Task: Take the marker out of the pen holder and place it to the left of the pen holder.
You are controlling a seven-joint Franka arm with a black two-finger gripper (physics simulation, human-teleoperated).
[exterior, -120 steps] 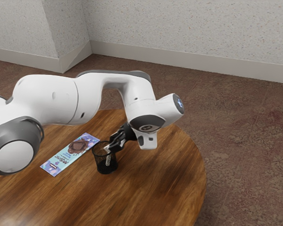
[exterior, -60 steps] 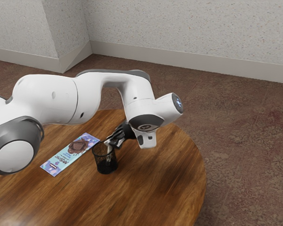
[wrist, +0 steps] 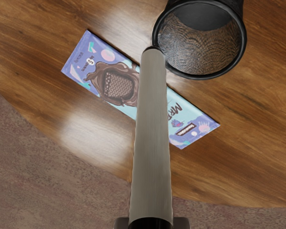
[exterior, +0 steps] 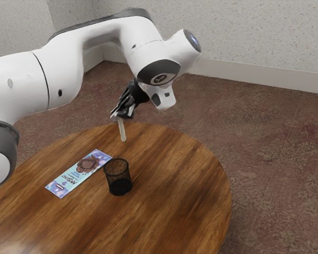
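Speckled pale wall and brown floor lie behind a round wooden counter. Gripper is raised above the counter, angled downward. Jaws are closed to the marker's width, with the grey marker pinched between them at one end. Marker is out of the pen holder and held in the air, near upright with a slight tilt, its lower end free. Black mesh pen holder stands upright on the counter. Printed chocolate wrapper lies flat beside it, toward the exterior view's left; contact between the two cannot be determined.
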